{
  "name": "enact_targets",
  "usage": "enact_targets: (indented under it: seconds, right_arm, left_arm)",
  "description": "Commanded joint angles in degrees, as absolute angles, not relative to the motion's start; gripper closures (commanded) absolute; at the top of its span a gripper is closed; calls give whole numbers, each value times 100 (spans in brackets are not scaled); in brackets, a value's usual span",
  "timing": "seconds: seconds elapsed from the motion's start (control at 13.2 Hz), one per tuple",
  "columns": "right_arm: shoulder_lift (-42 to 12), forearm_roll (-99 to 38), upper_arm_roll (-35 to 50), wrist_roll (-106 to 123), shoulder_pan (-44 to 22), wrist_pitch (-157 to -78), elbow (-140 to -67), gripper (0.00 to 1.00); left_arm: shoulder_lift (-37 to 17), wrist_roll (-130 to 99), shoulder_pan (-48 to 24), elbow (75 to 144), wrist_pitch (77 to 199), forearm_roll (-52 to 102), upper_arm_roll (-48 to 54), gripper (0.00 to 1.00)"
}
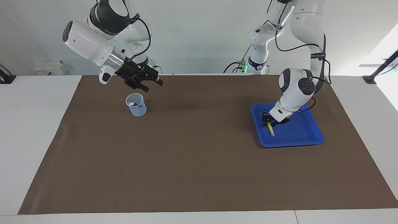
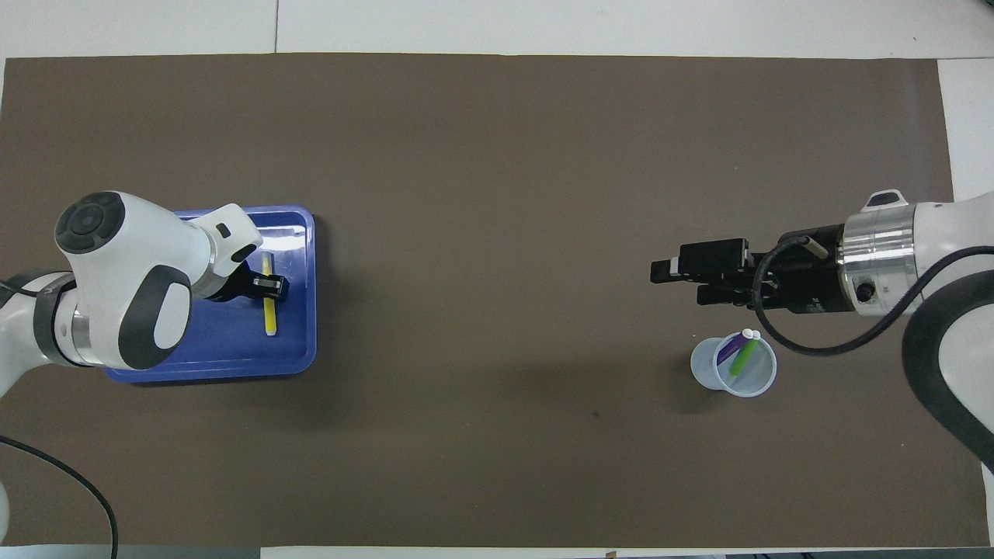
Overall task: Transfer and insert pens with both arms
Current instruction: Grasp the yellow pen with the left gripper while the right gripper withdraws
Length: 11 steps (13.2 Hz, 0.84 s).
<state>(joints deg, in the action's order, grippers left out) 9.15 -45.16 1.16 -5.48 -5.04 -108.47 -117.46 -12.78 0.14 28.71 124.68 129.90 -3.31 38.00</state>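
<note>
The yellow pen (image 1: 270, 128) lies in the blue tray (image 1: 306, 133) at the left arm's end of the table. My left gripper (image 1: 268, 120) is down in the tray over the pen's middle. A grip does not show. The purple pen (image 2: 726, 351) and the green pen (image 2: 744, 359) stand slanted in the clear cup (image 2: 708, 371), pale ends up. My right gripper (image 1: 154, 86) hangs open and holds nothing, raised over the mat beside the cup (image 1: 136, 105), toward the table's middle (image 2: 674, 283).
A brown mat (image 1: 192, 155) covers most of the white table. My two white arms with green-lit bases (image 1: 152, 69) stand at the robots' edge. The wide stretch of mat between cup and tray holds nothing.
</note>
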Motion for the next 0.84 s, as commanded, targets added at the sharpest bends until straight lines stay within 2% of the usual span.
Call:
enact_targets:
  seconds: [0.0,0.15,0.3,0.61,0.76]
  right_arm:
    - [940,-4755,176,-1298,-816,-11275,-11804,0]
    - [940,-4755,167,-1485,-993,-11399,-11839,0]
    - [940,-4764,176,-1503,-1011,-11399,-11839,0]
    - [932,-5053,176,-1581,-1019,-11627,-11848,0]
    - [949,-5316,176,-1687,-1177,-11916,-11952,0]
  left_arm:
    - [-1239,26,2927,12586,13148,-439,3815,71]
    - [-1239,-9,2996,12586,13148,-439,3814,81]
    - [-1248,-18,3076,12568,13148,-439,3814,100]
    - [-1248,-79,3094,12429,13035,-439,3823,100]
    - [-1257,-237,3076,12105,12476,-439,3823,100]
